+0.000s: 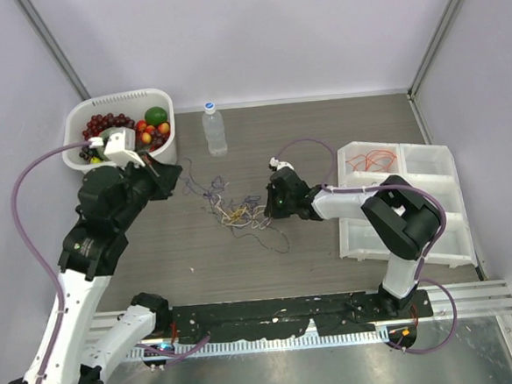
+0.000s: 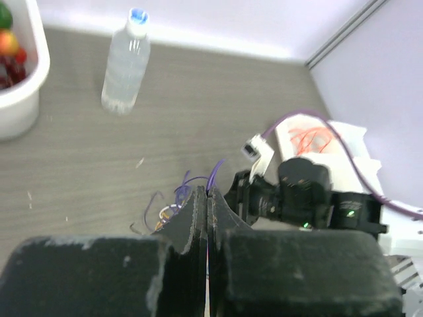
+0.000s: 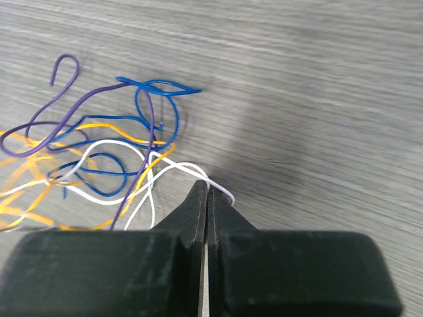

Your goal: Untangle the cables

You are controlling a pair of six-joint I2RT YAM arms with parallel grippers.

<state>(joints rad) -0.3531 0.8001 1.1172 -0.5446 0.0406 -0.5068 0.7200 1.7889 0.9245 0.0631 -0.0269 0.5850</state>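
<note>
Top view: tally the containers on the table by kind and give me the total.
Fruit basket: 1
Water bottle: 1
Compartment tray: 1
Total: 3

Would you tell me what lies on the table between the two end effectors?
The tangled cables lie there on the table; the top view shows it.
</note>
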